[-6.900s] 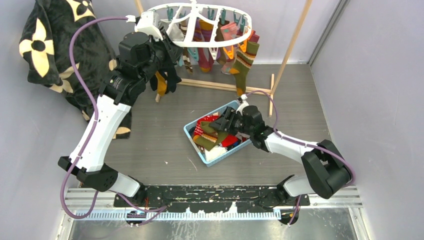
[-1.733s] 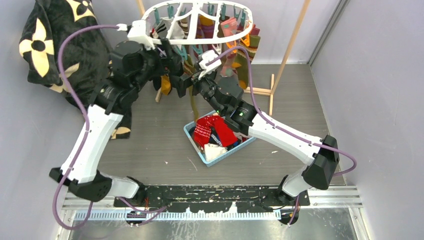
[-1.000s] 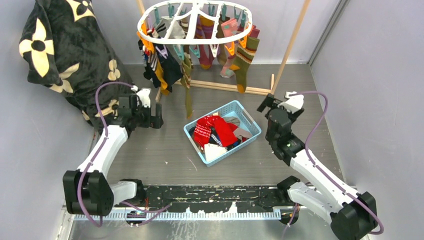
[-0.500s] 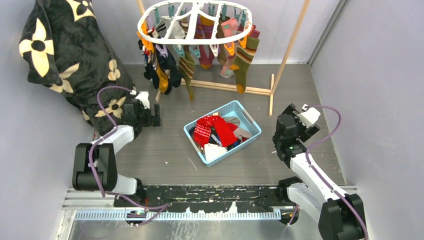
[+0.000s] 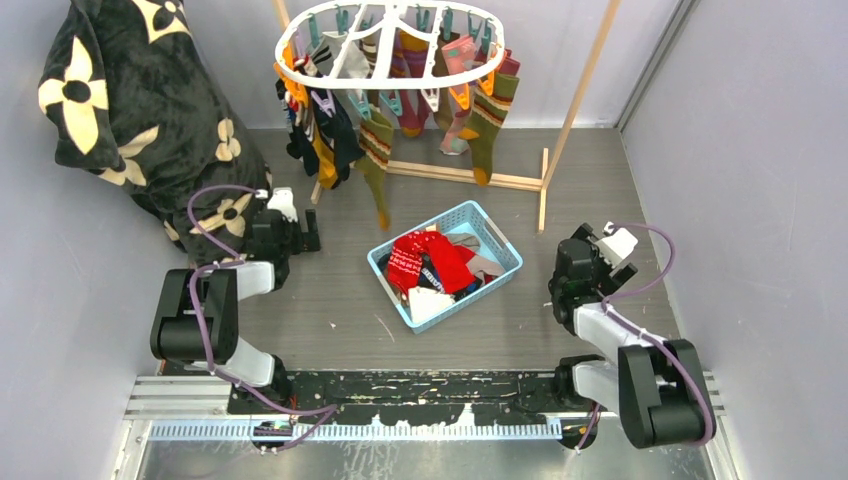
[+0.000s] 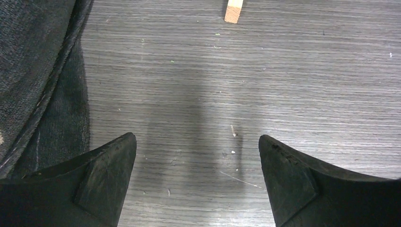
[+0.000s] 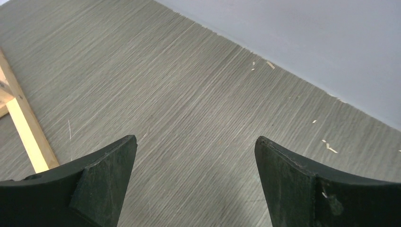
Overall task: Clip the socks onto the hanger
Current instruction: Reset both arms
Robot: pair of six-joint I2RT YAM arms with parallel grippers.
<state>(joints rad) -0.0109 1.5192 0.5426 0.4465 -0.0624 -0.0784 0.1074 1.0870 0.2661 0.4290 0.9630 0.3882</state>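
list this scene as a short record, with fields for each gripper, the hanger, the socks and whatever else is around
left gripper: open, empty, over bare table beside the blanket
right gripper: open, empty, over bare table near the wooden rack
hanger: white oval ring, high at the back between the rack's poles
clipped: several socks hang from it, such as the olive sock
unclipped: a heap in the basket, red sock on top
basket: light blue, mid table
blanket: black with cream flowers, far left
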